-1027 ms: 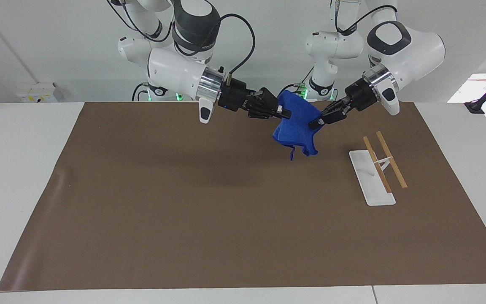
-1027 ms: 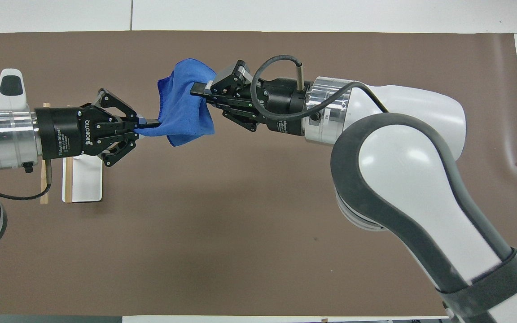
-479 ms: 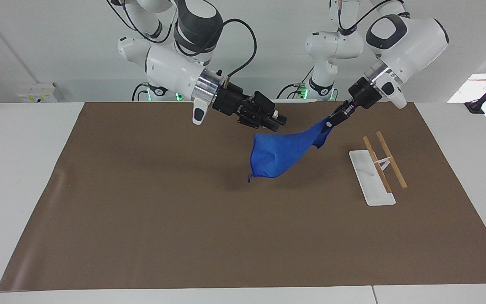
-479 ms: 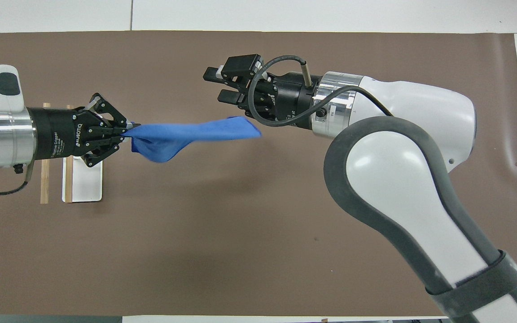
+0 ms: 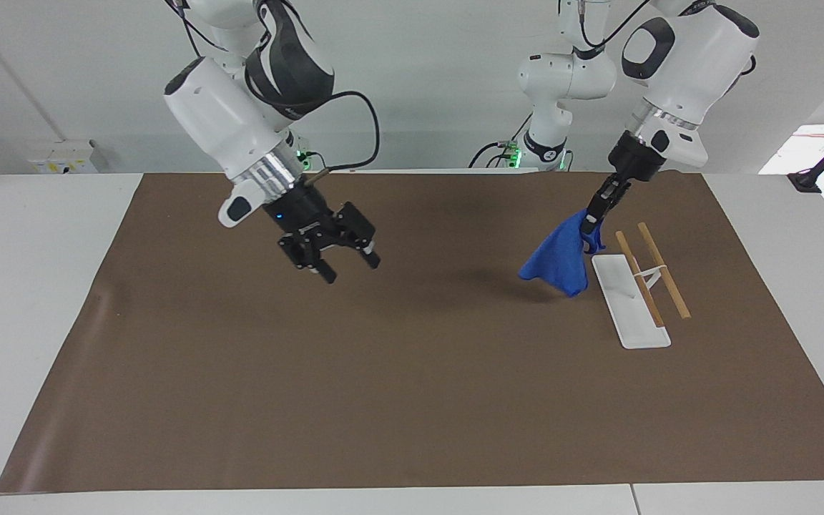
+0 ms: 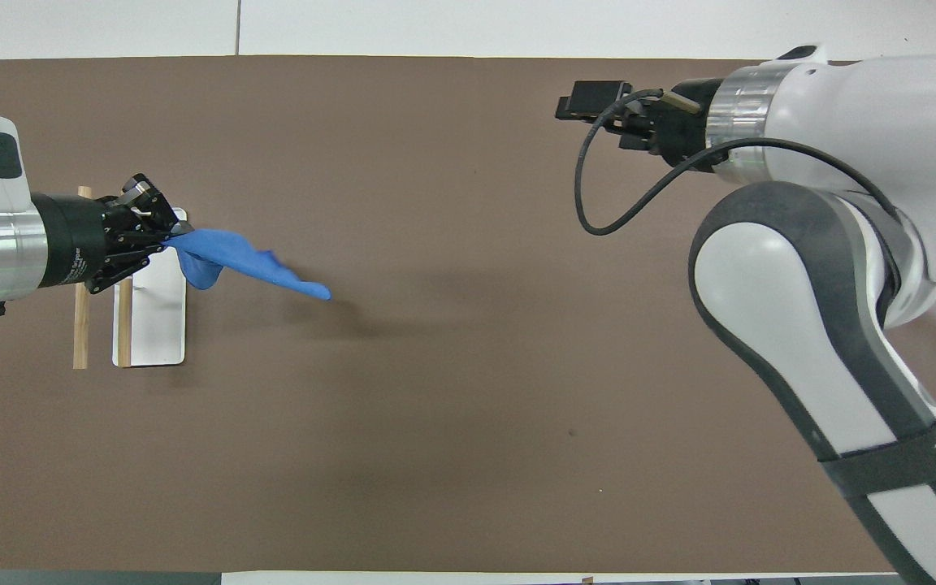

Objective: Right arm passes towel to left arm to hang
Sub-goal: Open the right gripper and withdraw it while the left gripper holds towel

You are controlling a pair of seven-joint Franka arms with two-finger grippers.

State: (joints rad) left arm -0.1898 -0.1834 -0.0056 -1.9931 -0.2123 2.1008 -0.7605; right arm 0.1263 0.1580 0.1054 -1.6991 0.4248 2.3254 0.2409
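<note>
**benchrat:** So who's holding the towel [image 5: 558, 261] here? Looks like it's hanging off one arm only.

**gripgeek:** Yep, just the left gripper [image 5: 591, 218]. Its fingertips are pinching together on the towel's top corner, and the rest of the cloth is dangling below it in the air, over the mat [image 5: 412, 400] toward the left arm's end. The bottom of the towel is hanging just beside the rack [image 5: 630, 300], near the rack's middle. Can't tell whether it's brushing the white base or not.

**benchrat:** And the rack is that white plate with the sticks?

**gripgeek:** Right, a flat white base with two wooden rods [image 5: 659, 275] on a little stand, sitting near the mat's edge at the left arm's end. From overhead the left gripper [image 6: 161, 238] is covering the base's farther end, and the towel [image 6: 244, 264] is trailing out from it toward the mat's middle.

**benchrat:** What's the right one doing?

**gripgeek:** The right gripper [image 5: 347, 261] is hanging with its fingers spread wide and holding nothing. It's pointing down over the mat, well apart from the towel, on the right arm's half and farther from the mat's edge by the robots than from the other long edge.
</note>
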